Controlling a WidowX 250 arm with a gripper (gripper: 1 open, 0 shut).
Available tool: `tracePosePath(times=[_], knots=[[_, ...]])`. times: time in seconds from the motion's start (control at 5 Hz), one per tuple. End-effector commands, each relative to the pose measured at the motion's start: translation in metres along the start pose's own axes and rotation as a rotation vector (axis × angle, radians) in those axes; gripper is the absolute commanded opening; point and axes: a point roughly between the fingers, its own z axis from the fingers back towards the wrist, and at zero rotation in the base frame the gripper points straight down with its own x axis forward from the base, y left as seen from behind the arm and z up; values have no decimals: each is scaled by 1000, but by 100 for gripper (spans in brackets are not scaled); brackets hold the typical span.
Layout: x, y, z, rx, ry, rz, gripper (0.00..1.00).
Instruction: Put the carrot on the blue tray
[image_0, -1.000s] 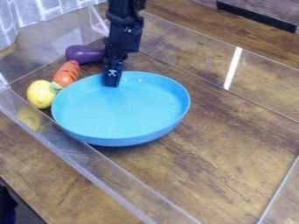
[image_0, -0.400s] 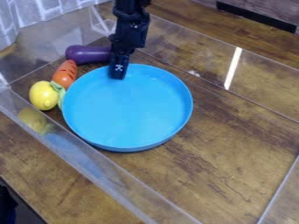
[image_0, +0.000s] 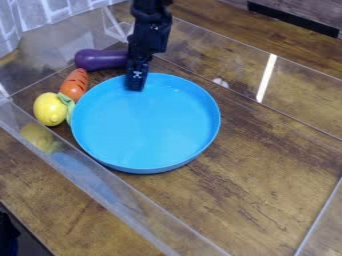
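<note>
Shifted slightly up and to the right in the view since a second ago are the blue tray (image_0: 146, 123) and the dark tool (image_0: 136, 76); the tray's outline is also seen rounder. The carrot (image_0: 75, 85) is found outside the tray, just beside its rim at the upper left of the view, between the yellow lemon (image_0: 51, 109) and the purple eggplant (image_0: 100, 60). All are carried by the wooden worktop (image_0: 274, 150). The tray's far rim is overlapped by the tool's tip, near the eggplant; whether the tool is open or closed, or whether anything is gripped, cannot be told.
</note>
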Motion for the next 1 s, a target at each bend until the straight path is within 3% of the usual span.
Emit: tracePosePath(times=[0.0, 0.8], knots=[[8, -2, -6, -14, 3, -4, 100], [11, 1, -8, -49, 19, 8, 100]])
